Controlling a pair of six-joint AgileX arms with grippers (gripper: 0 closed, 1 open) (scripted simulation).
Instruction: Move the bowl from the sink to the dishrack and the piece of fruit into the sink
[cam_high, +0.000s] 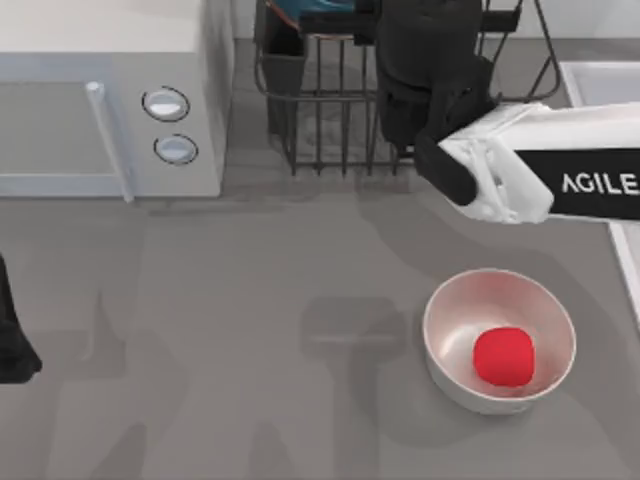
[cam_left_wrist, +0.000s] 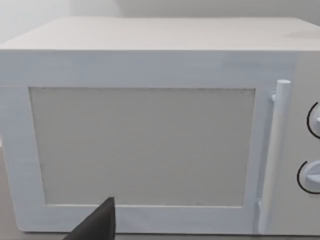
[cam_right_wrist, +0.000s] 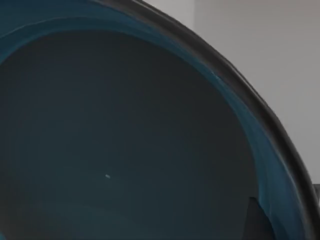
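Bowl, teal-blue, sits right up against the right wrist cam: dark inside, teal band below the rim. From the top view a sliver of teal shows at the far edge, over the dishrack, behind the right arm's black wrist. Right gripper is up there above the rack w/ the arm reaching in from the right side; fingers hidden by the wrist housing, so can't tell if they're spread or pinching the bowl. A dark wedge low in the right wrist view may be a finger, unclear.

Dishrack: black wire bars, dark cutlery cup at its left corner, standing at the far side of the tabletop, just right of a white microwave.

Piece of fruit, bright red, lies inside a glossy white bowl on the tabletop, near-right area, well apart from the rack.

Sink: pale rim at the right edge, partly in view.

Left arm parked at the left edge; its wrist cam faces the microwave door, w/ one dark finger tip low in frame. Finger state there: can't tell.
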